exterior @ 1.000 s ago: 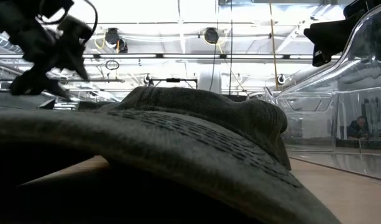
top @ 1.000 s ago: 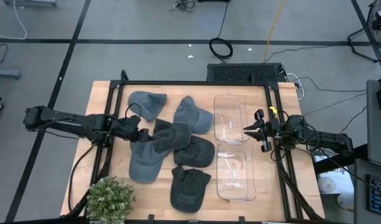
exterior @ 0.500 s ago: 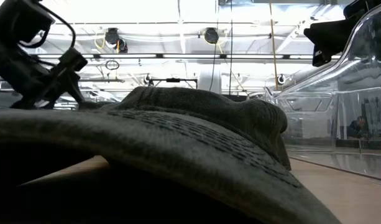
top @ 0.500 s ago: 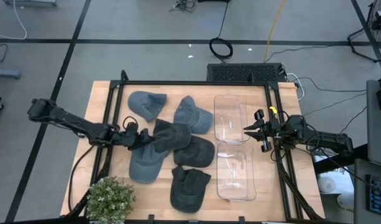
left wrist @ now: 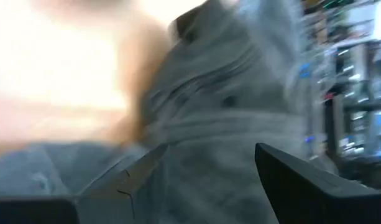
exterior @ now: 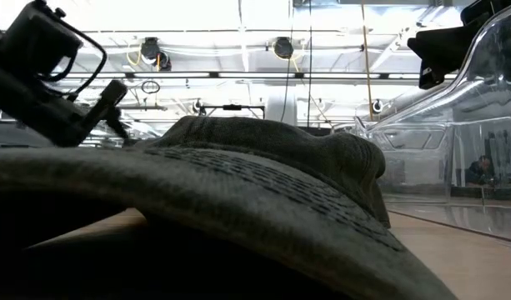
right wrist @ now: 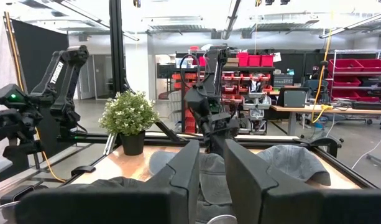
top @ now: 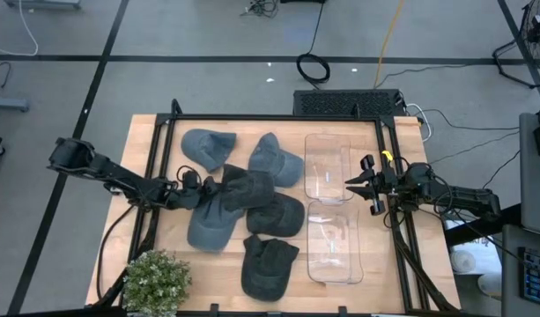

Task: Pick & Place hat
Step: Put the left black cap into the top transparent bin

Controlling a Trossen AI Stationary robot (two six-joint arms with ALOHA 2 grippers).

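Several grey caps lie in a loose pile on the wooden table (top: 164,132). My left gripper (top: 190,188) is low at the pile's left edge and open. It points at the overlapping dark cap (top: 243,189) and lighter cap (top: 208,227). In the left wrist view grey cap cloth (left wrist: 227,106) fills the space ahead of and between the fingers. The low view shows this gripper (exterior: 117,125) behind the nearest cap (exterior: 263,167). My right gripper (top: 358,187) waits above the clear bins, open by a narrow gap (right wrist: 212,158). My left gripper comes at the pile slanting down from the table's left. Its open fingers (left wrist: 134,180) stand on either side of a bulge of grey cap cloth (left wrist: 209,143). I cannot tell whether they touch it, because the view is blurred.
Two clear plastic bins (top: 327,167) (top: 333,251) stand right of the caps. A potted plant (top: 155,280) sits at the near left corner. A black frame (top: 252,117) borders the table. Bare wood shows left of the pile and along the near edge.
My left gripper has come down from above the pile's left side and tipped from pointing down to a slant, ending low against the caps' left edge. The right arm has kept still.
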